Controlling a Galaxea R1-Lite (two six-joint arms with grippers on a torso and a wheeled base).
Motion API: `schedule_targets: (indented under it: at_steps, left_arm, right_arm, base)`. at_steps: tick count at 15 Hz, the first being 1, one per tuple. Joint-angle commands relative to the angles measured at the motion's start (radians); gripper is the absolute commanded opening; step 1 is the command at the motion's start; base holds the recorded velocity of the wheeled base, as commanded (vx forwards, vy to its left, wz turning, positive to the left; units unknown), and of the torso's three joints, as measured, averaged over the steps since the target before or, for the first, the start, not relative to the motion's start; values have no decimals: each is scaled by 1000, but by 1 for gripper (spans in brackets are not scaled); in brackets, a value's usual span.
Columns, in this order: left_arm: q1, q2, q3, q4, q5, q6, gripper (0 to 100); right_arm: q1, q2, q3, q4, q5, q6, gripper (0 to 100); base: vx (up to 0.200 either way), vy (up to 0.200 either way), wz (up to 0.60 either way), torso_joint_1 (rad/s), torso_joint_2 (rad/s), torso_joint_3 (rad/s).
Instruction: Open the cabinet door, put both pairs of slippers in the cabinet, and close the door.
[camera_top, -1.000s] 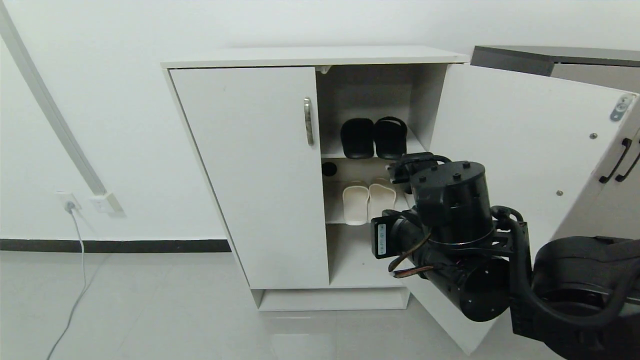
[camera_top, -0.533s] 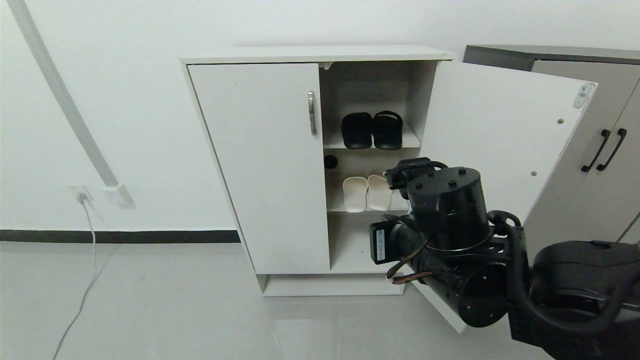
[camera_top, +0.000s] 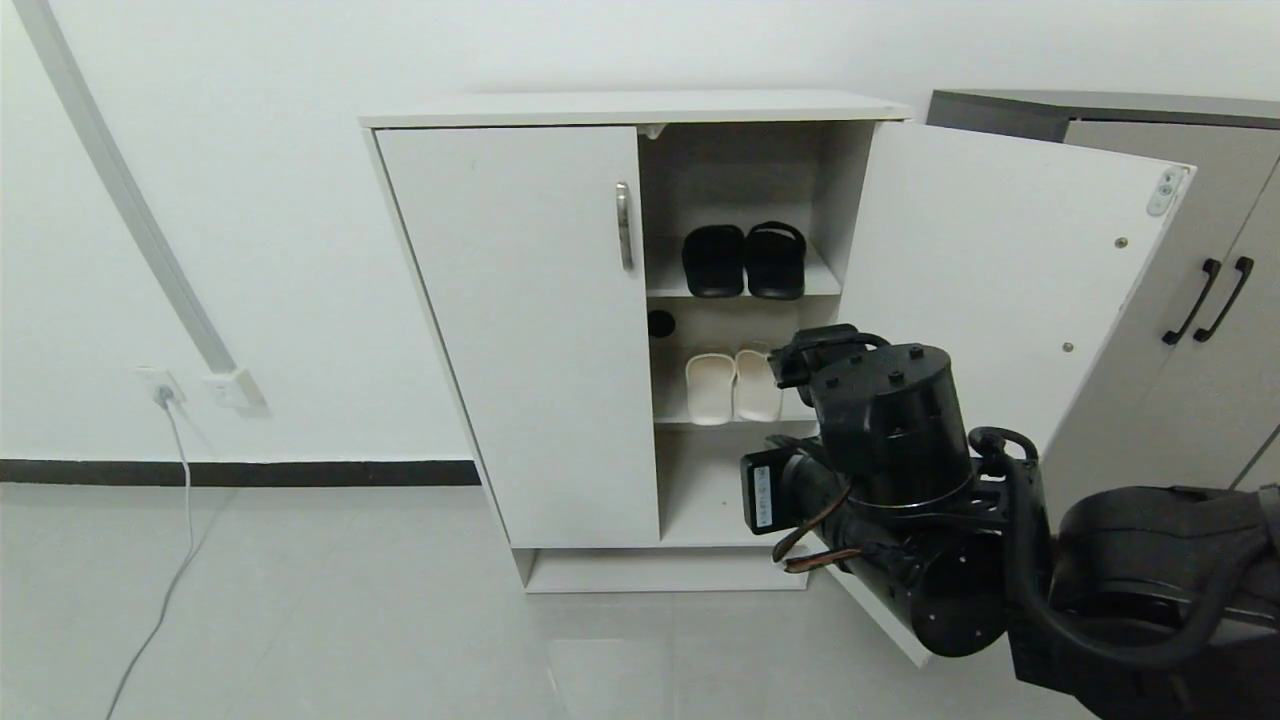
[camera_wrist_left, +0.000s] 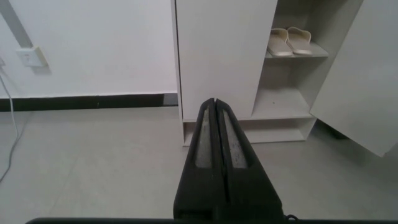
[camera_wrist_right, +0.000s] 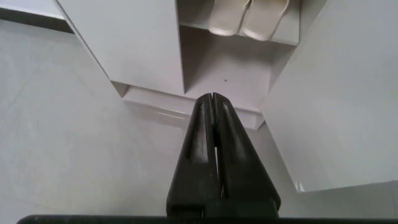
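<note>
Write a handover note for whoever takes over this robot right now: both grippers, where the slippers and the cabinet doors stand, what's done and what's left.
Left gripper: shut, empty, facing the cabinet.
Right gripper: shut, empty, in front of the cabinet's bottom compartment, beside the open right door.
Black slippers: side by side on the upper shelf.
White slippers: side by side on the middle shelf.
Left door: closed.
Done: right door opened, both pairs inside.
Left: close the right door.
</note>
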Motion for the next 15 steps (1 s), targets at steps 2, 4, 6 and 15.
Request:
schedule_targets:
  at_steps: [2,4,6,15]
  left_arm:
    - [0,0,0,0,0,0,0]
    - [0,0,0,0,2,-2,0]
    - [0,0,0,0,2,-2,0]
    - [0,0,0,0,0,-2,0]
  right_arm:
    - [0,4,2,0,0,0,0]
    - [0,4,7,-5,0,-8,0]
    - [0,4,7,-5,-2,-8,0]
    - [0,2,8,-5,-3,-14,0]
  base:
    - [0,0,0,0,0,0]
    - [0,0,0,0,0,0]
    - [0,0,0,0,0,0]
    - [0,0,0,5,-120,-159]
